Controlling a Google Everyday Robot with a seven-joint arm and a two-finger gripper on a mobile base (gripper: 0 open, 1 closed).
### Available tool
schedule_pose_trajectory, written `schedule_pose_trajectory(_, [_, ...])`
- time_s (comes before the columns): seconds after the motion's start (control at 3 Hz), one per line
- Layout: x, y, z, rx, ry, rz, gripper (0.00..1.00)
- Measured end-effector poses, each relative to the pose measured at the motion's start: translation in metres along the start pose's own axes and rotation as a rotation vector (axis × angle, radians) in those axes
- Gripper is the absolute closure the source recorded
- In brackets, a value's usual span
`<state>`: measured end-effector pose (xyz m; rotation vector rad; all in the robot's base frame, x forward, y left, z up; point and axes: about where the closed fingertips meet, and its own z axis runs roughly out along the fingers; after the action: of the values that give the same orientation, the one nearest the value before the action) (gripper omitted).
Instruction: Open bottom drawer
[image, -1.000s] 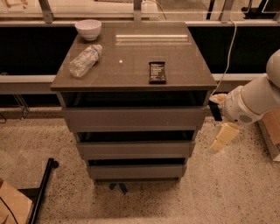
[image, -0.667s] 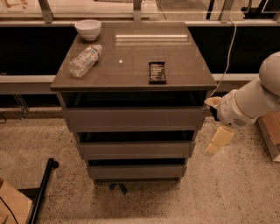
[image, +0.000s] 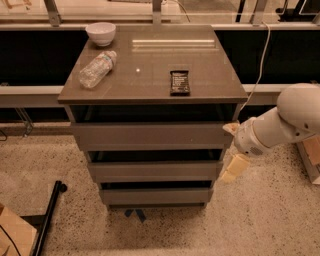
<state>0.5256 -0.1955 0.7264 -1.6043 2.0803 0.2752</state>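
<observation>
While the bottom drawer (image: 156, 196) sits low in the centre of the frame, its flat grey-brown front lies under the middle drawer front (image: 155, 171), with a dark gap above its top edge. It is the narrowest of the three fronts; the top drawer front (image: 150, 136) is the widest.

The gripper (image: 232, 162) hangs at centre right, just beside the right edge of the middle drawer front and above the bottom drawer's level. It is spread fully open. The white arm (image: 285, 122) reaches in from the right edge of the frame.

On the cabinet top (image: 145, 75), a white bowl (image: 101, 33) stands in the upper left corner. A clear plastic bottle (image: 97, 69) lies on its side near the left edge, and a dark snack bar (image: 179, 82) lies toward the front right.

Speckled floor (image: 260, 220) spreads open before the drawers. A blue tape mark (image: 135, 214) lies below the bottom front, and a black pole (image: 50, 215) slants at lower left.
</observation>
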Motion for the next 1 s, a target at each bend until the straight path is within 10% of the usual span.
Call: schedule_pose_trajectory(1.0, [0.029,0.004,0.079,-0.049,0.031,0.049,0.0])
